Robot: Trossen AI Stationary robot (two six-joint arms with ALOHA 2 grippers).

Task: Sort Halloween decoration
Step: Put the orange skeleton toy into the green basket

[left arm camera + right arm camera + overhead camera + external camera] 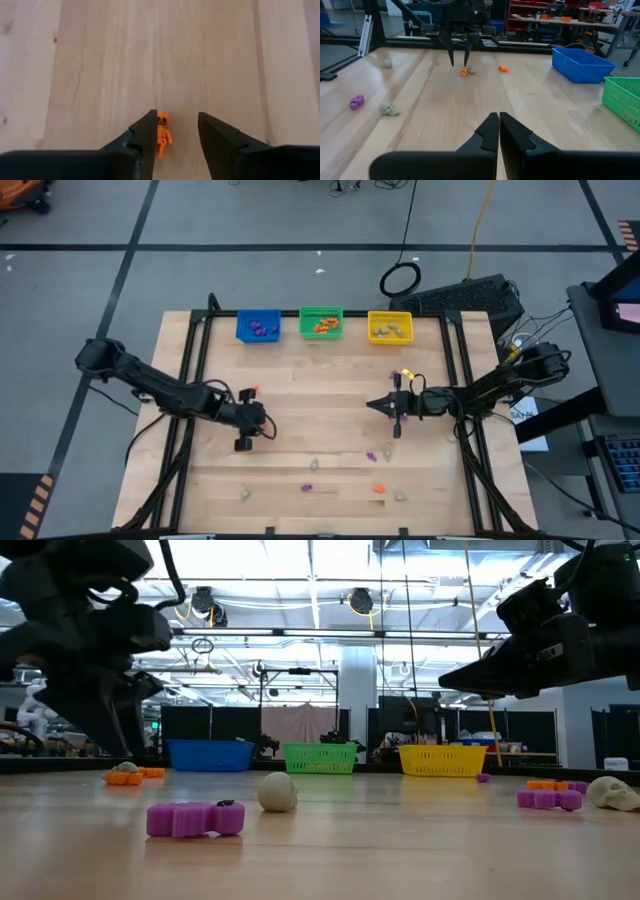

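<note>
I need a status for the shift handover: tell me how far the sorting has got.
Partly done: the blue bin holds purple trinkets, the green bin orange ones, the yellow bin pale ones. In hand: the left pincer, open, straddles an orange figure on the table. The right pincer is shut and empty. Several trinkets are left near the front edge.

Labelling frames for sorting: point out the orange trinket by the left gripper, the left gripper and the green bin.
orange trinket (162, 134), left wrist view, its body
left gripper (177, 137), left wrist view, gap between fingertips
green bin (321, 312), high view, far rim
</note>
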